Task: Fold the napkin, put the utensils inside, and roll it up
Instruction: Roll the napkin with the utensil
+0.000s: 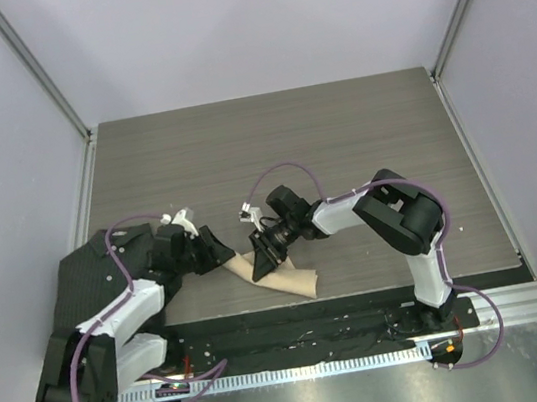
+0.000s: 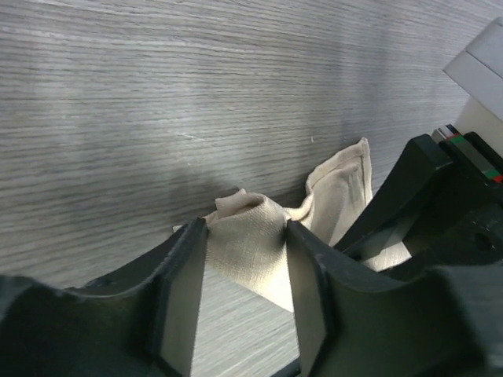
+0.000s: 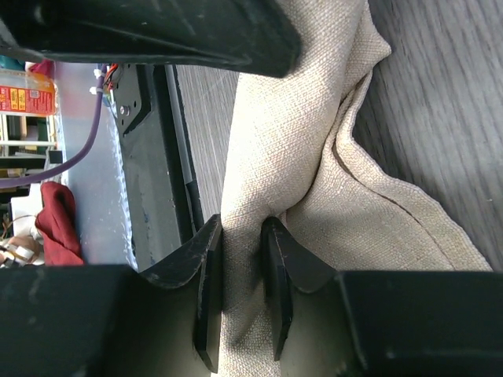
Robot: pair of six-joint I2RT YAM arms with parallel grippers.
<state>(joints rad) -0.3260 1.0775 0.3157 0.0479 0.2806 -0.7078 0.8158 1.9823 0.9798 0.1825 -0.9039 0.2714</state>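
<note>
Napkin (image 1: pixel 296 280) lies bunched and partly folded close to the near edge of the table (image 1: pixel 270 140), about midway along that edge. Its beige weave is stitched along the border, and one corner is turned up off the tabletop. One napkin edge runs slantwise to the table's near edge, with little wood showing on that side. Toward the table's far edge and its right edge the wood grain runs on as open surface. Pale walls stand along the table's sides, with metal posts at its far corners.

The left gripper (image 2: pixel 245 236) is at the table's near edge. Its fingers (image 2: pixel 185 290) stand partly spread on either side of a raised hump of napkin, and the cloth touches both inner faces. I cannot tell whether they press it firmly. The right gripper (image 3: pixel 242 228) is just beside it, toward the table's middle, with its jaws drawn close together and pinching a fold of the napkin between them.

A dark ribbed cloth (image 1: pixel 88 278) covers the table's near left corner, under the left arm.

Beyond the table's near edge, the right wrist view shows an orange-and-red printed packet (image 3: pixel 17 90) (its lettering is too small to read) and a bundle of red fabric (image 3: pixel 59 224).
</note>
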